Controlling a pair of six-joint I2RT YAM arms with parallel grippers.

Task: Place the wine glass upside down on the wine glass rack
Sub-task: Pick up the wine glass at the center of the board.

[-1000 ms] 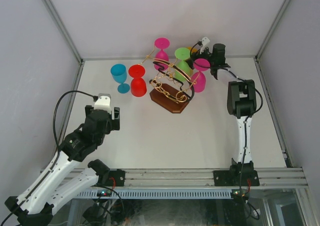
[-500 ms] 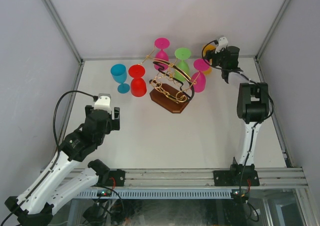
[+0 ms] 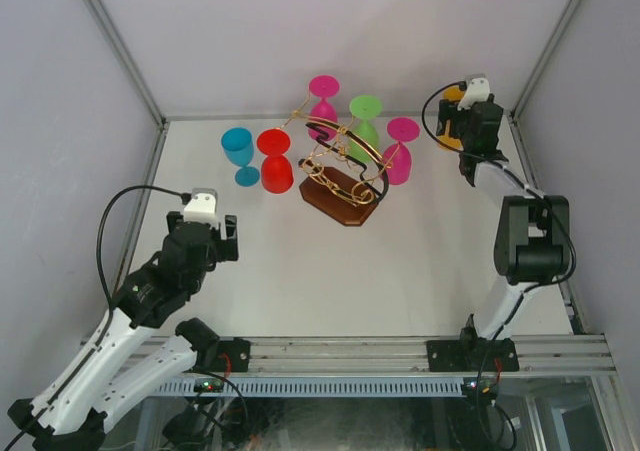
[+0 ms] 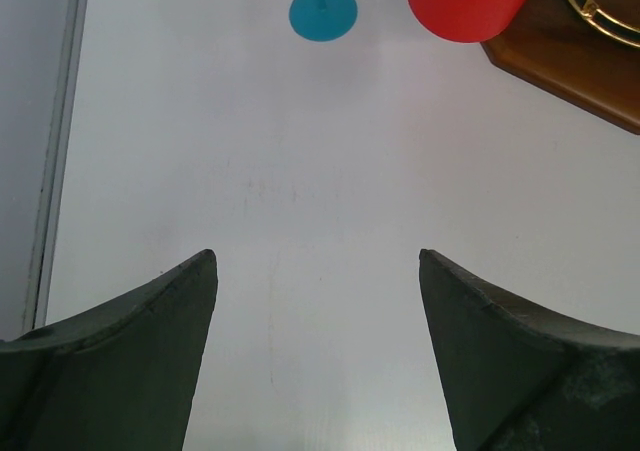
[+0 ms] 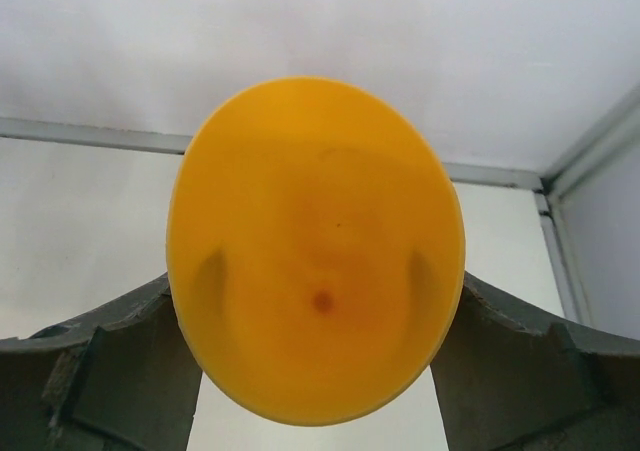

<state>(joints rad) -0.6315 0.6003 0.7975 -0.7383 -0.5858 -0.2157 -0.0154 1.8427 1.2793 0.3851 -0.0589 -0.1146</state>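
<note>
The wine glass rack point(image 3: 345, 176), gold wire with a black loop on a dark brown base, stands at the back middle; its base corner shows in the left wrist view point(image 4: 580, 71). Two pink glasses point(image 3: 400, 151) and a green glass point(image 3: 363, 121) stand around it upside down. My right gripper point(image 3: 462, 123) is near the back right corner, right of the rack, shut on an orange wine glass point(image 3: 452, 95). In the right wrist view the glass's round foot point(image 5: 315, 251) fills the space between my right gripper's point(image 5: 315, 316) fingers. My left gripper point(image 3: 218, 233) point(image 4: 315, 271) is open and empty above the table.
A blue glass point(image 3: 238, 147) stands upright and a red glass point(image 3: 275, 166) stands upside down, left of the rack; the blue foot point(image 4: 323, 11) and red bowl point(image 4: 465, 1) show ahead of the left gripper. The enclosure walls and metal frame point(image 3: 520, 111) are close to the right gripper.
My right gripper has moved right, away from the rack toward the back right corner, with the orange glass in it. The left arm has shifted slightly.
</note>
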